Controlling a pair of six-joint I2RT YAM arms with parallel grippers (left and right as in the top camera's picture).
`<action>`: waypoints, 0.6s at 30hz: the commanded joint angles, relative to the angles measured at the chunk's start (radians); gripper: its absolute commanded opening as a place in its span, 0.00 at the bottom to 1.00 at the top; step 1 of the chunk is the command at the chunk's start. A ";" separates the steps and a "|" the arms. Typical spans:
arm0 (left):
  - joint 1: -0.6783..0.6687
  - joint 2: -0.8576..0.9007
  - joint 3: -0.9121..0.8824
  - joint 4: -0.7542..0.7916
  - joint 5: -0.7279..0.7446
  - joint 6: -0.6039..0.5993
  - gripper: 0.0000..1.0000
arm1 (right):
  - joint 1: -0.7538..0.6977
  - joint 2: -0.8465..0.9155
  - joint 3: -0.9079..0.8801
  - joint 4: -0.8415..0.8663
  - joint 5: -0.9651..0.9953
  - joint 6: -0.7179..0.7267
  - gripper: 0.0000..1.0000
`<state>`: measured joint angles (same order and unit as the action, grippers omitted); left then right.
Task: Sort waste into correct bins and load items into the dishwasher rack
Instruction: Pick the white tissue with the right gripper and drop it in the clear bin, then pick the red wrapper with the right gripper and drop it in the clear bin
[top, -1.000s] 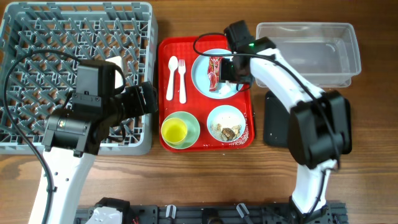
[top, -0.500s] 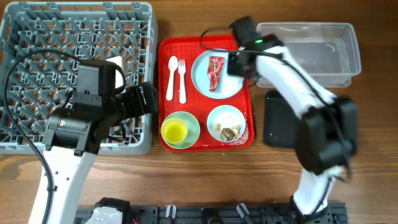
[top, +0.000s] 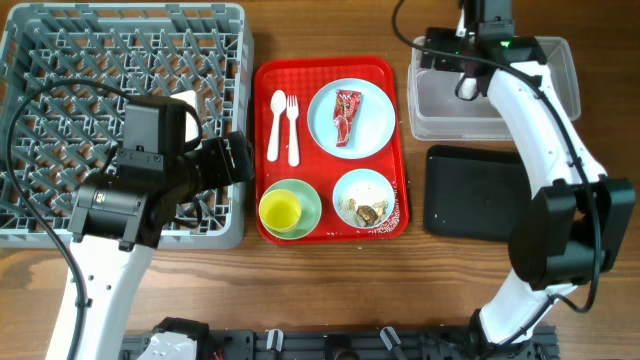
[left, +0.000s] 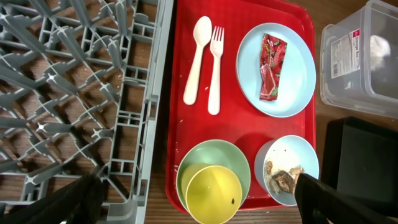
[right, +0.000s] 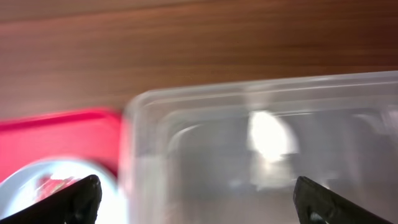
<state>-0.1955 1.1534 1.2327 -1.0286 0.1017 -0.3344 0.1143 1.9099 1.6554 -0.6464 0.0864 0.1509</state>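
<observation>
My right gripper (top: 468, 68) hangs open over the clear tub (top: 545, 110). A white tissue wad (top: 466, 88) lies in the tub below it, and shows blurred in the right wrist view (right: 270, 134) between the open fingers (right: 199, 202). The red wrapper (top: 345, 115) lies on the pale-blue plate (top: 372, 125). A white spoon (top: 276, 125) and fork (top: 293, 125) lie beside it. A yellow cup (top: 281, 210) sits in a green bowl (top: 310, 200). A bowl (top: 365, 182) holds food scraps (top: 367, 212). My left gripper (top: 238, 160) is open and empty at the grey rack's (top: 60, 130) right edge, above the cup (left: 214, 193).
The dishes sit on a red serving tray (top: 325, 70) between the rack and the bins. The black tray (top: 475, 192) lies in front of the clear tub, on the wooden table. The left arm's cables trail over the rack.
My right arm has swung from over the plate up and right to the clear tub. The tissue wad now lies in the tub. The left arm has not moved.
</observation>
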 joint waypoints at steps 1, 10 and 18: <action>-0.005 0.005 0.015 0.002 -0.006 0.020 1.00 | 0.066 -0.080 0.006 -0.045 -0.298 -0.042 0.92; -0.005 0.005 0.015 0.002 -0.006 0.020 1.00 | 0.328 0.109 -0.030 -0.046 0.005 0.194 0.67; -0.005 0.005 0.015 0.002 -0.006 0.020 1.00 | 0.346 0.288 -0.030 -0.004 -0.047 0.346 0.49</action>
<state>-0.1955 1.1534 1.2327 -1.0286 0.1017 -0.3344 0.4629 2.1586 1.6299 -0.6521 0.0502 0.4179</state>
